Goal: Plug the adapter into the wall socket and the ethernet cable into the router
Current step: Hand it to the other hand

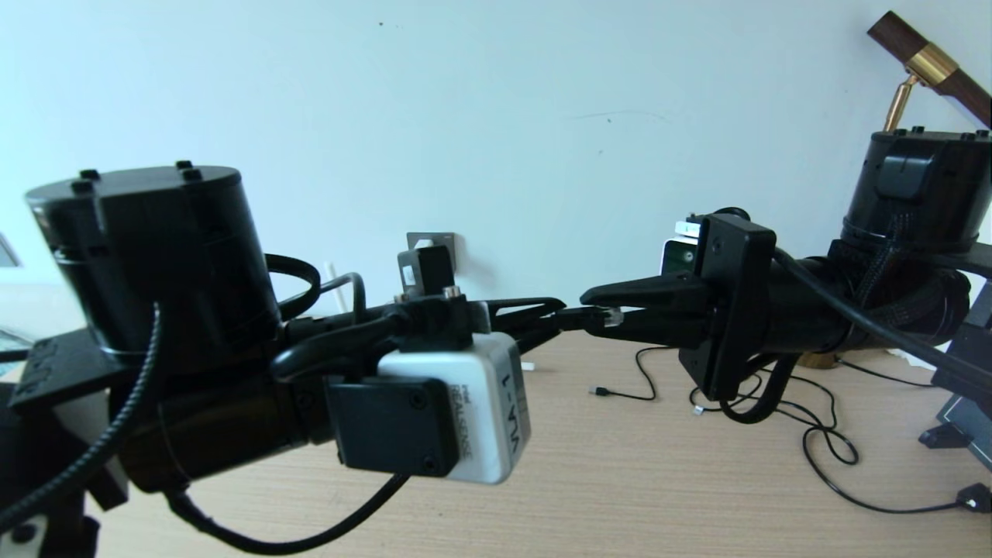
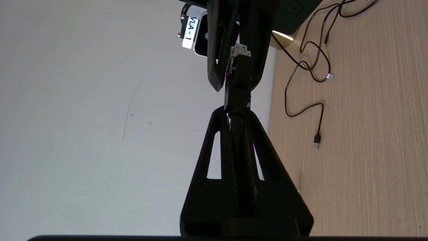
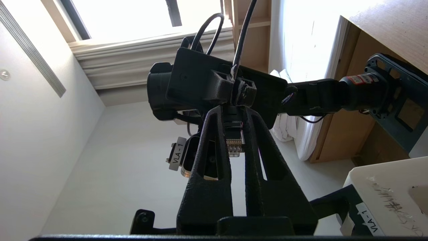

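Note:
Both arms meet in mid-air above the wooden table (image 1: pixel 620 480). My right gripper (image 1: pixel 593 298) is shut on the ethernet cable (image 1: pixel 612 316) at its clear plug (image 3: pixel 233 145), whose gold contacts sit between the fingers. My left gripper (image 2: pixel 237 112) is shut on the black cable just behind the plug's boot (image 2: pixel 239 93), tip to tip with the right gripper (image 3: pixel 234 112). A grey wall socket (image 1: pixel 442 239) shows on the wall behind the left arm, partly covered. The adapter is in the wall socket, and the router is mostly hidden behind the left arm.
Thin black USB-tipped cables (image 1: pixel 821 442) lie looped on the right half of the table, one tip (image 1: pixel 597 390) near the middle. A brass and wood stand (image 1: pixel 903 93) rises at the far right, and a black connector (image 1: pixel 973 496) lies by the right edge.

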{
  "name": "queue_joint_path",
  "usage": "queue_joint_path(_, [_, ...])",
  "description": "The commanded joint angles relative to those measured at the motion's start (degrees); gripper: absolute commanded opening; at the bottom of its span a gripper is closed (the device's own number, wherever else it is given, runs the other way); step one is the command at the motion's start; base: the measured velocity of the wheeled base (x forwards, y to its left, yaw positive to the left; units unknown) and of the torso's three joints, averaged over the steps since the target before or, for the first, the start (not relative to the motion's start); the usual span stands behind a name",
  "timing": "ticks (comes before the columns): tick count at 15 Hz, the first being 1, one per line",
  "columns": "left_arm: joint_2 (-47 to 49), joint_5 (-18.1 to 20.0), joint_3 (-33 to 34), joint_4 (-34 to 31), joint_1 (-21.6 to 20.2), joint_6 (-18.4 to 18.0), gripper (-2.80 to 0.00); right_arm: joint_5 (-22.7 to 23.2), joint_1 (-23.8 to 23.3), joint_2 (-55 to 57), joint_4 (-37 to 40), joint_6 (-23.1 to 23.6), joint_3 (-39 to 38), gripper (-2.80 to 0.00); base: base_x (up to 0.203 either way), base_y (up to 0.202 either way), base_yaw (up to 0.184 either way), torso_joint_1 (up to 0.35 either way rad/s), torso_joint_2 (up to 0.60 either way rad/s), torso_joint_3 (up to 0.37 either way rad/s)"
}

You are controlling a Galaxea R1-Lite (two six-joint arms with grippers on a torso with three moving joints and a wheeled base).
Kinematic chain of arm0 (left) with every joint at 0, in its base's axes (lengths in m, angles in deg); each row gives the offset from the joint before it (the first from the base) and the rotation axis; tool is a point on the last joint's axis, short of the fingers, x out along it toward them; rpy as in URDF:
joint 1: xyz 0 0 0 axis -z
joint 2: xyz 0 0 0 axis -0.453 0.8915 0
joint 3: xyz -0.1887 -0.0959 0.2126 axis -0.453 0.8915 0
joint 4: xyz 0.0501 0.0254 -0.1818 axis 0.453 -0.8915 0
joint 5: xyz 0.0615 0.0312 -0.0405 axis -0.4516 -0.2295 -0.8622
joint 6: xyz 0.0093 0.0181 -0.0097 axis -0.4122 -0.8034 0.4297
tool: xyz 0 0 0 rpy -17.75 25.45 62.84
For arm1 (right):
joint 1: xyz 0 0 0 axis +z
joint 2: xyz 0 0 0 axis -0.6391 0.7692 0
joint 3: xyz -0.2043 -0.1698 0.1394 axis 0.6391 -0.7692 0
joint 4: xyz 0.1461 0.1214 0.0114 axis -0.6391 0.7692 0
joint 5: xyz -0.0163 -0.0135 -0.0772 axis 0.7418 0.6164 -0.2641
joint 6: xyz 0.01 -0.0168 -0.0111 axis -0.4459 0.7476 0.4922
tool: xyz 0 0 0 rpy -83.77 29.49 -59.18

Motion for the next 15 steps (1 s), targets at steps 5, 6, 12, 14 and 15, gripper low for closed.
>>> queue_joint_path(5, [0.17,0.07,-0.24,0.24,0.01,-0.39,-2.80,0.82,-0.02,0.10,-0.10,-0.54,0.29,-2.80,0.000,0.000,0.000,0.000,0.00,0.000])
queue_joint_path(6, [0.17,0.07,-0.15,0.29,0.01,-0.39,-2.80,0.82,-0.01,0.10,-0.02,-0.57,0.38,-2.80,0.000,0.000,0.000,0.000,0.00,0.000])
queue_joint_path(12, [-1.04,0.24,0.39,0.29,0.01,-0.02,-2.80,0.02,-0.29,0.16,-0.54,0.22,-0.07,0.00,0.000,0.000,0.000,0.000,0.00,0.000])
queue_joint_path(14, [-4.04,0.41,2.91,0.22,-0.12,4.79,-2.80,-2.20,-1.25,-0.87,-0.92,0.49,-1.46,0.00,0.000,0.000,0.000,0.000,0.00,0.000])
queue_joint_path(15, [-6.20,0.35,5.15,0.21,-0.14,10.39,-2.80,-3.76,-1.76,-2.11,-1.66,2.04,-2.65,0.00,0.000,0.000,0.000,0.000,0.00,0.000])
